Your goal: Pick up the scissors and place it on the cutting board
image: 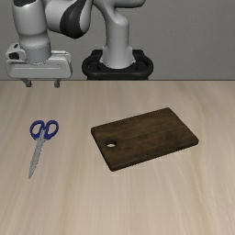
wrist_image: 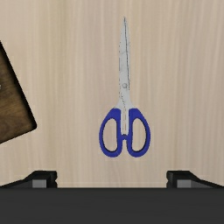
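Note:
The scissors [image: 39, 142] have blue handles and grey blades and lie flat on the wooden table at the exterior view's left. Their handles point toward the robot's side and the blades point away. The dark wooden cutting board [image: 145, 137] lies at the table's middle, to the right of the scissors. My gripper [image: 42, 84] hangs in the air above the scissors, open and holding nothing. In the wrist view the scissors [wrist_image: 124, 122] lie straight ahead of my gripper [wrist_image: 112, 179], handles nearest the fingertips [wrist_image: 39, 179], and a corner of the board [wrist_image: 12, 101] shows off to one side.
The robot's black base [image: 117, 64] stands at the table's far edge. Bare tabletop [image: 184, 197] stretches around the board and the scissors.

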Motion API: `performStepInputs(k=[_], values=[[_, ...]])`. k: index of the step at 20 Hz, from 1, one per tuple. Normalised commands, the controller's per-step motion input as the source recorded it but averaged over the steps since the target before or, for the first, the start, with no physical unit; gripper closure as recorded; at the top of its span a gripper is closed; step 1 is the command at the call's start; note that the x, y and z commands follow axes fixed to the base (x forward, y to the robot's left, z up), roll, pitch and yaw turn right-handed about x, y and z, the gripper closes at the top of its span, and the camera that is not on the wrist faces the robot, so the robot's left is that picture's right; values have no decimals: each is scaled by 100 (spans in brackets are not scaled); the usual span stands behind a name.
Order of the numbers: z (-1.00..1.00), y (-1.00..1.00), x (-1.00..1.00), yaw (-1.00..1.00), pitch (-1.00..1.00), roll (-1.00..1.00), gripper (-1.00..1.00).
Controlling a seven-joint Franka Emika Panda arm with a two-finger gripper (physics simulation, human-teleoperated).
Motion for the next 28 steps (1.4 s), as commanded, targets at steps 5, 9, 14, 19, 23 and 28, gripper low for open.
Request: performStepInputs(k=[5,9,14,19,23,28], values=[[-100,0,0,0,0,0,-100],[-100,0,0,0,0,0,-100],[-60,-20,-20,0,0,0,-100],[-80,0,0,0,0,0,100],[0,0,0,0,0,0,100],[0,0,0,0,0,0,100]])
